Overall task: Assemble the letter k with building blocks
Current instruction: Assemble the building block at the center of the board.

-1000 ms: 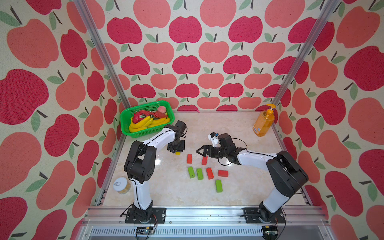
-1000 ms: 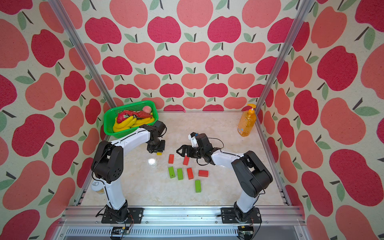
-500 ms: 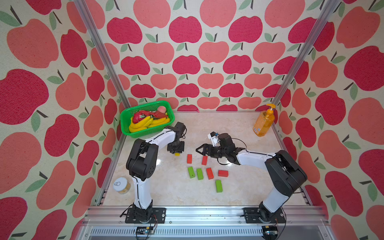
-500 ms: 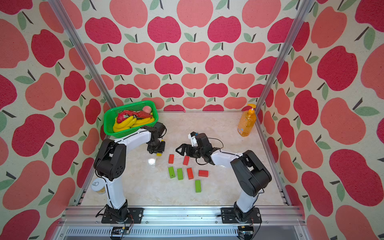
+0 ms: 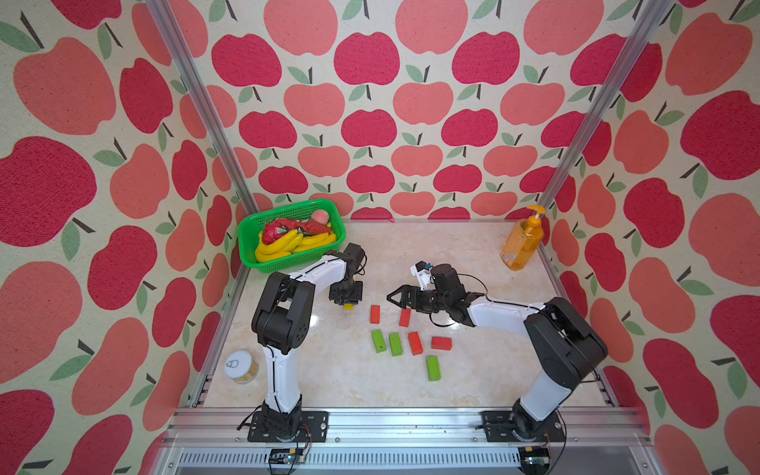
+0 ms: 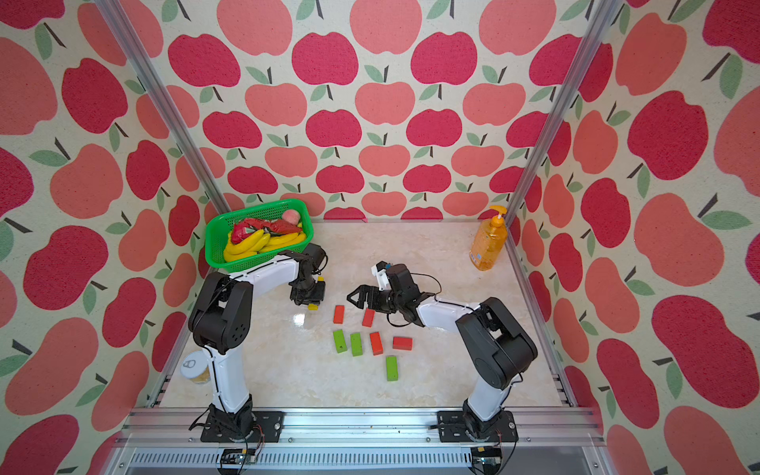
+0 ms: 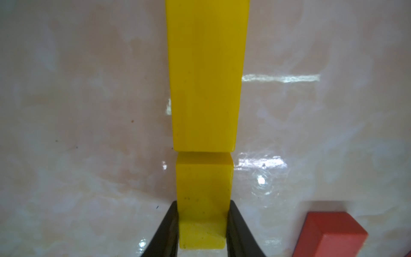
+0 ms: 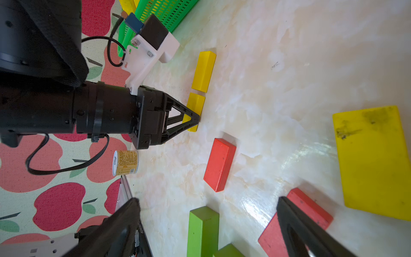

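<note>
- Blocks [image 5: 415, 343] loose on the table [image 5: 452, 255] between the arms in both top views: four red, three green, all lying flat.
- Left pincer [image 7: 203, 207] nearly closed, clamped on the long sides of a yellow block [image 7: 203, 189] lying on the table.
- Second yellow block [image 7: 204, 77] in line with it, end to end; touching or hairline gap, cannot tell. Far end cut off in the left wrist view.
- From above, held block mostly hidden under the pincer, only one end showing.
- Right pincer [image 8: 208, 199] wide open, nothing in it, low over a red block [image 8: 309, 203] partly covered by one finger.
- Third yellow block [image 8: 373, 160] close to the right wrist camera, smudged, cut off at the frame edge; not made out from above.
- K not formed yet, only the two-block yellow bar.
</note>
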Motion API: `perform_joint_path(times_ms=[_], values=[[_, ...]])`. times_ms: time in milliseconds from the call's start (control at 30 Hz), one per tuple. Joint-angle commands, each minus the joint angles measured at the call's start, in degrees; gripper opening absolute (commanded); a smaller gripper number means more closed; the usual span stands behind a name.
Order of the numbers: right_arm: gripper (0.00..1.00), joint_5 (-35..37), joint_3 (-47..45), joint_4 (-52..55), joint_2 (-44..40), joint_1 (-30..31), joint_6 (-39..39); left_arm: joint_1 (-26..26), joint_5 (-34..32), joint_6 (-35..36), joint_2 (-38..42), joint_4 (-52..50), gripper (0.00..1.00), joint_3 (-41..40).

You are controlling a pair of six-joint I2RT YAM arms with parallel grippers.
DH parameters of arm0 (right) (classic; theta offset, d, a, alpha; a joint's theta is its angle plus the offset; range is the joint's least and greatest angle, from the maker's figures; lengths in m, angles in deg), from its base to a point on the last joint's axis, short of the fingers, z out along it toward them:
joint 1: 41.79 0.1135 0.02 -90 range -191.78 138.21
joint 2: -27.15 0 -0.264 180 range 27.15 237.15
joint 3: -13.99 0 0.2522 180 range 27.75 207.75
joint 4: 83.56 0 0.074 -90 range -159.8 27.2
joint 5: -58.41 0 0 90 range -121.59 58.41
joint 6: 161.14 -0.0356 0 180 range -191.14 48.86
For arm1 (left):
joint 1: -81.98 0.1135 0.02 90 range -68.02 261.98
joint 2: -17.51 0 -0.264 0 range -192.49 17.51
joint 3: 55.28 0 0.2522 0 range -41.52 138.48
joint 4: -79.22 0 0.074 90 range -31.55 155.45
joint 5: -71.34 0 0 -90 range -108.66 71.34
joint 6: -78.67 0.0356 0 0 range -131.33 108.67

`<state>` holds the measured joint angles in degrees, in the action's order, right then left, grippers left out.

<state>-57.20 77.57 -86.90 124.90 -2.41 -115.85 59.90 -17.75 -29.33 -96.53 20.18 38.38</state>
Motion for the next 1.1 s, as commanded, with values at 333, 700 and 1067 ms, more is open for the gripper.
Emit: perform_joint_path(times_ms=[333, 700, 1067], values=[[0.99, -0.34, 0.81, 0.50, -0.18, 0.29, 0.24, 0.64, 0.54, 1.56, -3.25, -0.78, 0.27, 1.40], [0.99, -0.37, 0.49, 0.49, -0.28, 0.30, 0.35, 0.73, 0.33, 1.25, -4.15, -1.74, 0.29, 2.41], [0.99, -0.48, 0.27, 0.23, -0.24, 0.26, 0.24, 0.73, -0.07, 1.15, -4.44, -2.01, 0.44, 2.46]])
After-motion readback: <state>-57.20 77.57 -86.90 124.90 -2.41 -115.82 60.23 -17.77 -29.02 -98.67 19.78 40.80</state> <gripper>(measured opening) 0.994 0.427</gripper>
